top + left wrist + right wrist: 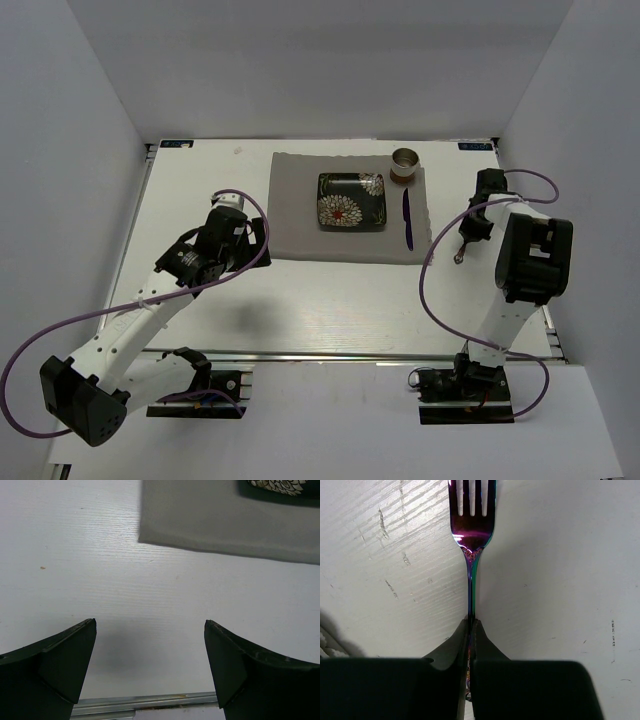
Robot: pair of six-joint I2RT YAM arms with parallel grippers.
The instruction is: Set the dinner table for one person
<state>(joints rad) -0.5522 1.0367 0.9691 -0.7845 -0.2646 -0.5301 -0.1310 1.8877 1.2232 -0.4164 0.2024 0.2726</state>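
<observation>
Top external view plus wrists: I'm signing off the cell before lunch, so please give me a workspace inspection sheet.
Surface: white dinner table, faint scuffs, metal rail at near edge.
Job's things: grey placemat holding flowered black plate, metal cup at its far right corner, purple utensil right of the plate; iridescent fork off the mat, to its right.
Clutter: nothing seen.
Tools: left tool open, empty, above bare table; right tool shut on fork handle.
Cables: purple cable looped along each arm, clear of the setting.
Surroundings: plain white walls on three sides.
</observation>
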